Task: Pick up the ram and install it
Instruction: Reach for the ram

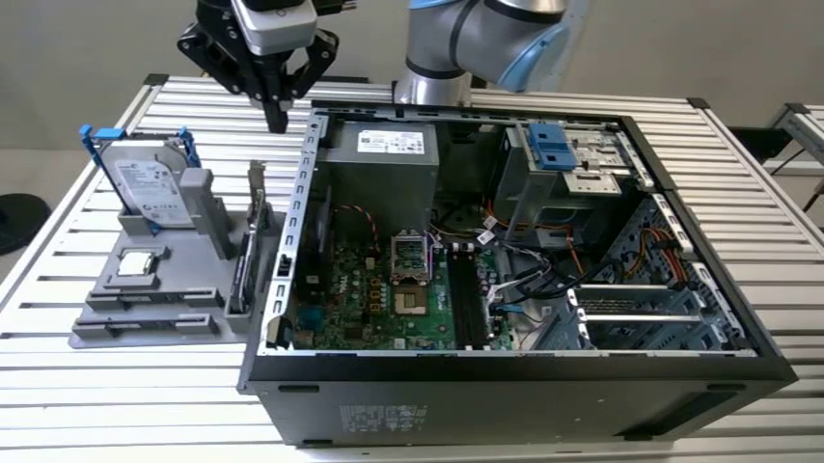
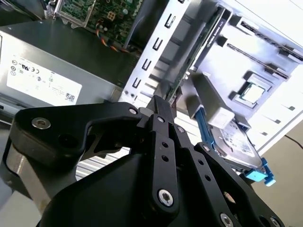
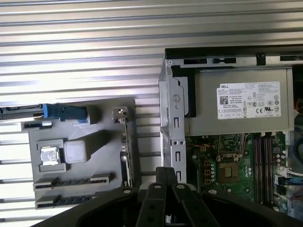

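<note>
One bench point(image 1: 129, 395) of metal slats carries everything. On it lies one open case point(image 1: 515, 410), and on the exterior view's left of it one grey fixture point(image 1: 193, 289).

The single gripper point(image 1: 276, 123) hangs over the fixture's far end, just beside the case's far left corner. Its jaws are clenched together with nothing between them. The task therefore looks to be at the approach, with nothing picked up or installed yet.

The fixture holds:
- one drive point(image 1: 149, 188), upright at the far end;
- one card point(image 1: 255, 183) with a metal bracket, on edge along the right side;
- the ram, which I take to be the thin dark sticks standing in the two holders at the near end;
- one chip point(image 1: 138, 262) in the middle;
- two holder slots point(image 1: 152, 303) at the near end.

From above, the ram and the card are easy to separate.

Inside the case, long black board slots point(image 1: 466, 294) sit right of the socket. I cannot count them surely.

As I judge it, a grasp calls for parted jaws lined up with the ram's thin edge and kept clear of the card.
</note>
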